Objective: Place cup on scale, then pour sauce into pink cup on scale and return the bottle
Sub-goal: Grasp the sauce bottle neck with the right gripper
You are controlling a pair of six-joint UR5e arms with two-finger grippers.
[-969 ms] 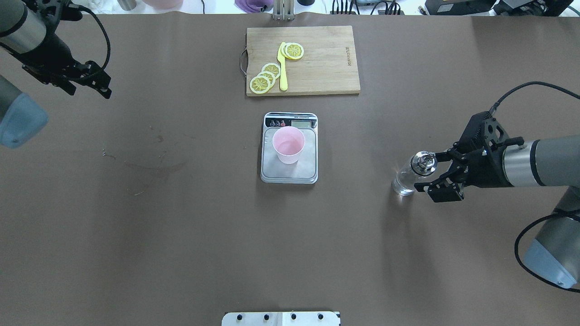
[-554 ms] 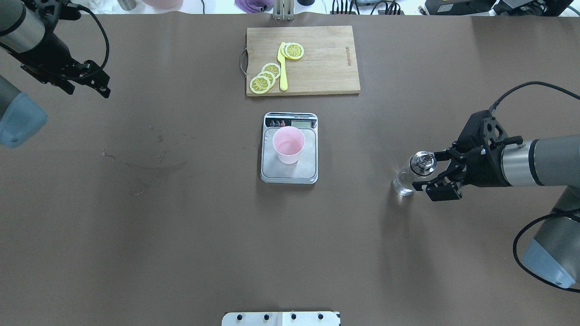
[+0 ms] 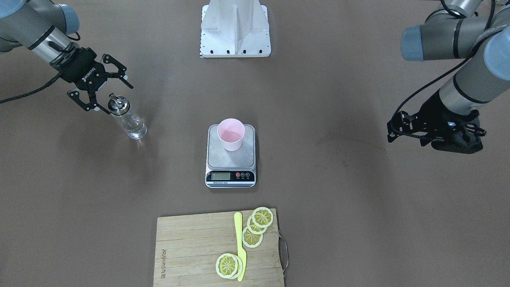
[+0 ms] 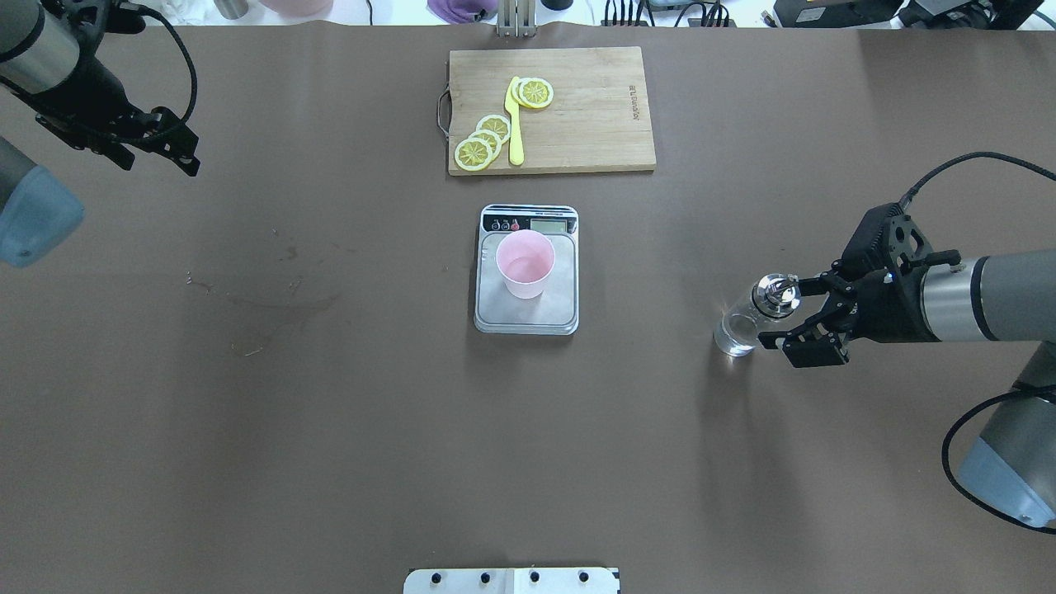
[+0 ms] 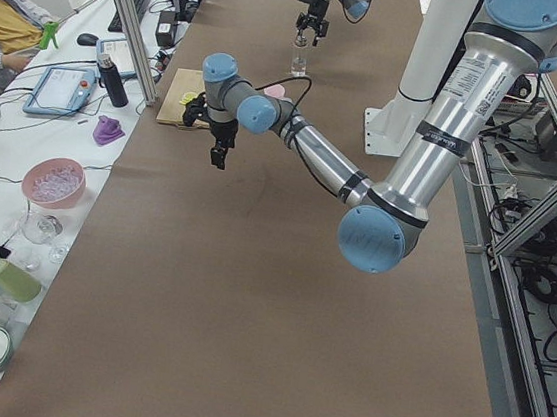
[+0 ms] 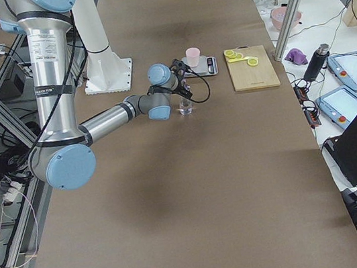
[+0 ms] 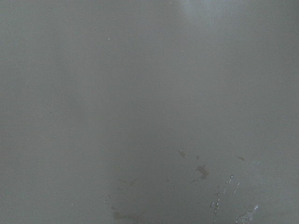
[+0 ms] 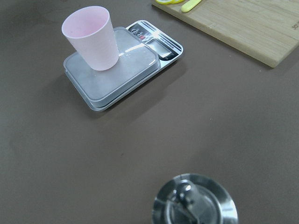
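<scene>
Clear glass bottle (image 4: 740, 328), shiny metal cap; matt pink plastic cup (image 4: 525, 264).

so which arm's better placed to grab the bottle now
Right: the right gripper is open, level with the bottle cap. The left gripper is far across the table, beyond the scale.

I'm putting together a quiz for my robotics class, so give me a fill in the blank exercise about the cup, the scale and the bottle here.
The cup stands on the digital ____.
The bottle stands ____ on the table.
The right gripper beside the bottle is ____.
Missing words: scale, upright, open.
</scene>
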